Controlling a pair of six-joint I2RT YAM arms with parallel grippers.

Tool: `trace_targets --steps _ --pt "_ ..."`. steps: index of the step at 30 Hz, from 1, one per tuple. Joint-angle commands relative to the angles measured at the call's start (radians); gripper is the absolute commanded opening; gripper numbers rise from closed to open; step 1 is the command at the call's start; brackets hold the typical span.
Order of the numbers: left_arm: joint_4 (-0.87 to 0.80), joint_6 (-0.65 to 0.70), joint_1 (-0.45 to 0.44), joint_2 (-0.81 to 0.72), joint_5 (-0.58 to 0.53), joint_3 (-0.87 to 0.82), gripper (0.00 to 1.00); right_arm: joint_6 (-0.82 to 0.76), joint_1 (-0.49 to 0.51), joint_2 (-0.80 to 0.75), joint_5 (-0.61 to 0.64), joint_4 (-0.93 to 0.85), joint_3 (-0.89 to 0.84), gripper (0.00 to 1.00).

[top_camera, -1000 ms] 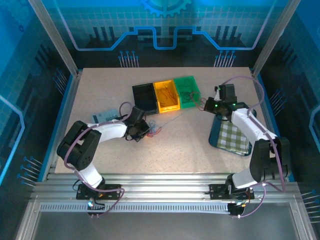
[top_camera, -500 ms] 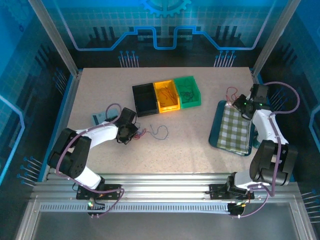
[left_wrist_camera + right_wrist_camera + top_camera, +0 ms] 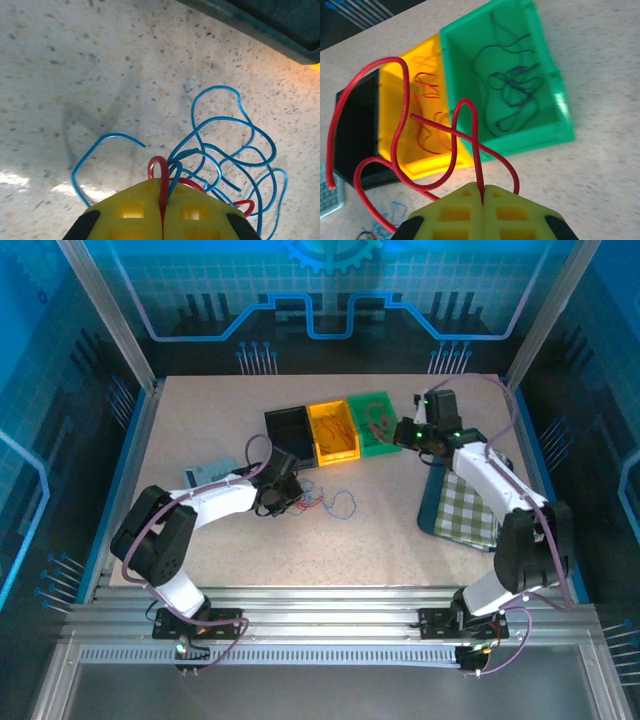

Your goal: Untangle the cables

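The left tool [image 3: 162,210], clamped on the blue-and-red tangle [image 3: 220,155], has swung back right toward the black bin [image 3: 290,440], loops trailing on the counter [image 3: 75,60]; the right tool [image 3: 482,197], pinching a separated red cable [image 3: 476,155], has returned from the tray [image 3: 427,508] to the yellow bin [image 3: 387,115], seemingly ready to sort it. Yellow fingers [image 3: 125,215] hide the tangle's knot.

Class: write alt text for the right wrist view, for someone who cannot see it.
The right gripper is shut on a looping red cable. Beyond it, on a speckled table, sit a green bin holding a dark cable, a yellow bin holding red cables, and a black bin.
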Motion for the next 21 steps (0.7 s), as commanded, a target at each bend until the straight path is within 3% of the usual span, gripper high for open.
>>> trace_targets --steps 1,9,17,21 --pt "0.077 -0.063 0.002 0.011 0.054 -0.04 0.0 0.048 0.037 0.092 -0.022 0.021 0.095 0.02" --pt "0.058 -0.072 0.003 0.02 0.072 -0.029 0.0 0.073 0.092 0.375 -0.058 -0.036 0.373 0.03" --pt "0.011 -0.049 0.005 0.018 0.054 0.003 0.0 0.074 0.127 0.557 -0.084 -0.098 0.608 0.06" --pt "0.009 -0.045 0.008 0.022 0.055 0.011 0.0 0.07 0.143 0.57 -0.073 -0.118 0.622 0.28"
